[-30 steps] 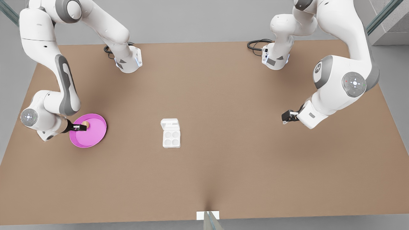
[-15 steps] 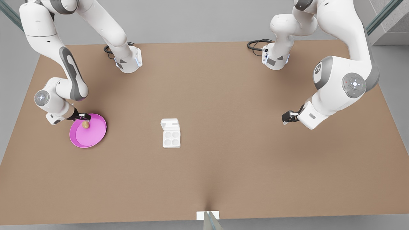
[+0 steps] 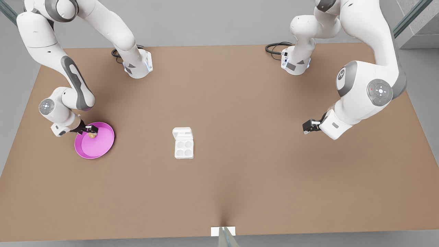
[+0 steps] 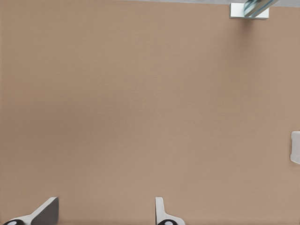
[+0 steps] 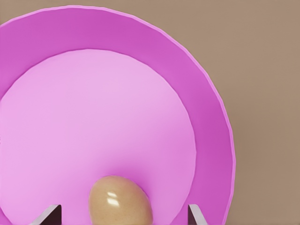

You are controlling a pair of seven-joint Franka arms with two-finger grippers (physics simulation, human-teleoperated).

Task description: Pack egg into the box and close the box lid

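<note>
A brown table fills most of the front view. At its left edge sits a round pink dish, and in the middle lies the box, its four cups bare and the box lid folded back flat toward the upper side of the frame.

The right gripper hangs over the upper left rim of the dish; in the right wrist view its fingers stand wide apart with the egg between them, touching neither. The egg rests on the dish floor, well apart from the box.

The left gripper waits at the front view's right, over bare table. In the left wrist view its fingers are spread, holding nothing.
</note>
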